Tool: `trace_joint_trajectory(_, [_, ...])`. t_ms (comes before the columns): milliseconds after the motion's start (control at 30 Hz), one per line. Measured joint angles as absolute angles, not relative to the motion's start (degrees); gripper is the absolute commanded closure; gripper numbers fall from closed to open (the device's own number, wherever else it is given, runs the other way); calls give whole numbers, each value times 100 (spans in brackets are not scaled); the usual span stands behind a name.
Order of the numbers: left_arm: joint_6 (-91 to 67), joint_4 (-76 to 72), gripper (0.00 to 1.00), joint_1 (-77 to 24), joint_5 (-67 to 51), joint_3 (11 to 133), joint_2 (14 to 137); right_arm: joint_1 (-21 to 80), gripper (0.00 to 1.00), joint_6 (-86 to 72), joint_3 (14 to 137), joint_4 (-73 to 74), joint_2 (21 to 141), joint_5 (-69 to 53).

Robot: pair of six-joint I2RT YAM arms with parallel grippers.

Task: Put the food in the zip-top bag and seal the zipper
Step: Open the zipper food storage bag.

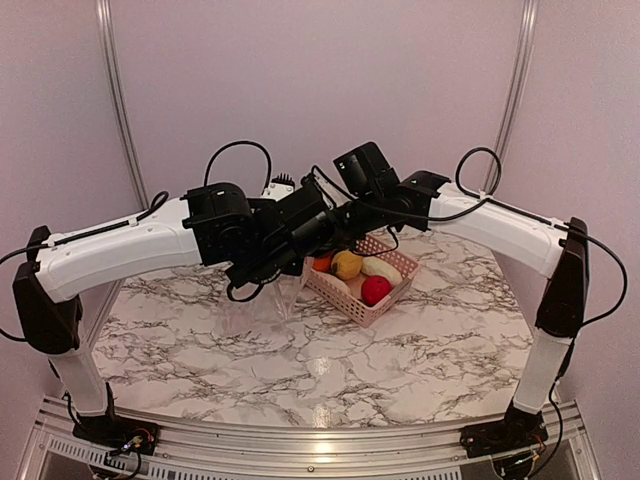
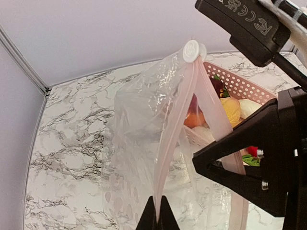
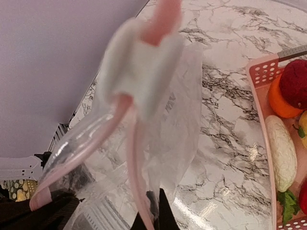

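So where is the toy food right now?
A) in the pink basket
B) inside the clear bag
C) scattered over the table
A: the toy food lies in the pink basket, and the clear bag shows nothing inside.

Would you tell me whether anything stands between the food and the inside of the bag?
Yes: the food lies in the pink basket, while the zip-top bag hangs beside it, its zipper parted only narrowly, with left claw and right claw both pinching it.
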State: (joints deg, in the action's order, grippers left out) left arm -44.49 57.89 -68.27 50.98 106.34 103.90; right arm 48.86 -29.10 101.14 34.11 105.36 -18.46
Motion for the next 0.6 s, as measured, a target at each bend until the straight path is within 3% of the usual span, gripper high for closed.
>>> trace_joint_trajectory(433, [-4462,5900,100,-6637,5564,10283,9898,4762,81,-3122,10733,4539,10654,-1011])
trace_joint_trajectory(600, [-4493,5902,100,-6578,5664,10051,9828,4748,64,-3100,10709,4692,10663,-991])
